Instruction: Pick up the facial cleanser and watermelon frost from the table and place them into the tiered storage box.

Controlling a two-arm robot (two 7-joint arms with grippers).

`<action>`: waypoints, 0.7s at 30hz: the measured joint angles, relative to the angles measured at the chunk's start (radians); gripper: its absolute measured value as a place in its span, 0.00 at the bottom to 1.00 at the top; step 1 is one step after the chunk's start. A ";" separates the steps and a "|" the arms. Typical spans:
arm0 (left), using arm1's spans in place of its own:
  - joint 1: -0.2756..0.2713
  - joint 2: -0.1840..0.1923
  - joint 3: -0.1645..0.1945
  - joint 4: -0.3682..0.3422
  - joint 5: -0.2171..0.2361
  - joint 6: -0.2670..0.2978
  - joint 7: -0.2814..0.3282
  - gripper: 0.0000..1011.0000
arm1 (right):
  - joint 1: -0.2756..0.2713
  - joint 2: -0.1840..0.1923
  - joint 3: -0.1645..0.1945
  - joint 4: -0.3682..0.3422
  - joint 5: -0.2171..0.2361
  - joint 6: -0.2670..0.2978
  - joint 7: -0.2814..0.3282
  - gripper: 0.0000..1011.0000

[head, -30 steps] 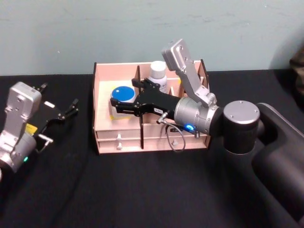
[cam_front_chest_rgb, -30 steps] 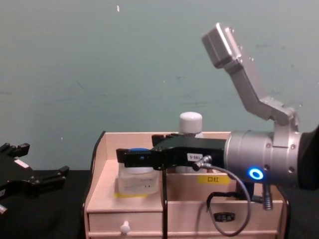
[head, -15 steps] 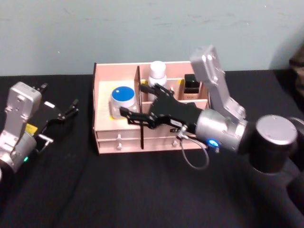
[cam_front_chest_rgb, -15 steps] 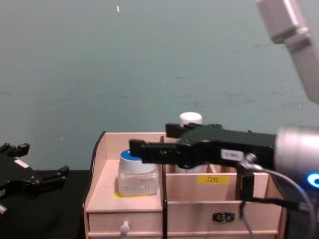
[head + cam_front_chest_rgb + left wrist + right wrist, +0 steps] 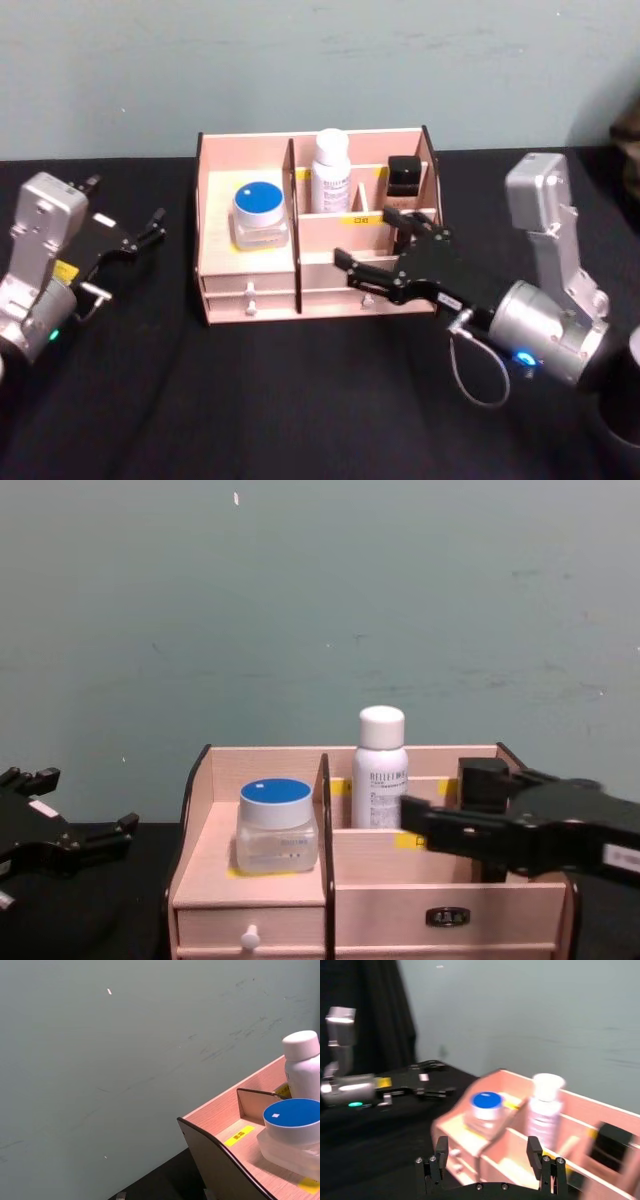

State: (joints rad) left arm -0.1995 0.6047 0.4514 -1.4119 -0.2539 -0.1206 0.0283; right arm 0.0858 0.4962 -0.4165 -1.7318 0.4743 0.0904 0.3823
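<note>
The tiered storage box (image 5: 250, 290) (image 5: 255, 905) (image 5: 215, 1132) stands at mid-table. A clear jar with a blue lid (image 5: 259, 205) (image 5: 275, 825) (image 5: 291, 1125) (image 5: 486, 1107) rests on its left shelf. A white capped bottle (image 5: 331, 170) (image 5: 381, 770) (image 5: 303, 1065) (image 5: 545, 1100) stands upright in a rear slot. I cannot tell which is the facial cleanser and which the watermelon frost. My right gripper (image 5: 361, 235) (image 5: 440, 800) (image 5: 487, 1155) hangs open and empty by the box's front right. My left gripper (image 5: 125, 200) (image 5: 85, 800) sits open and idle, left of the box.
A small black container (image 5: 403, 175) stands in the box's rear right slot. The drawer with a white knob (image 5: 251, 293) is closed. Black cloth (image 5: 250, 400) covers the table, with free room in front of the box. A teal wall (image 5: 300, 60) rises behind.
My right gripper has pulled back from around the blue-lidded jar, rightward and toward me. The jar stays on the left shelf. The left arm has not moved.
</note>
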 joint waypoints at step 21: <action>0.000 0.000 0.000 0.000 0.000 0.000 0.000 0.99 | -0.062 -0.094 0.198 0.090 -0.096 -0.071 -0.265 0.99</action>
State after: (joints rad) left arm -0.1996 0.6047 0.4514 -1.4120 -0.2539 -0.1205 0.0283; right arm 0.0235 0.4019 -0.2189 -1.6421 0.3781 0.0193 0.1174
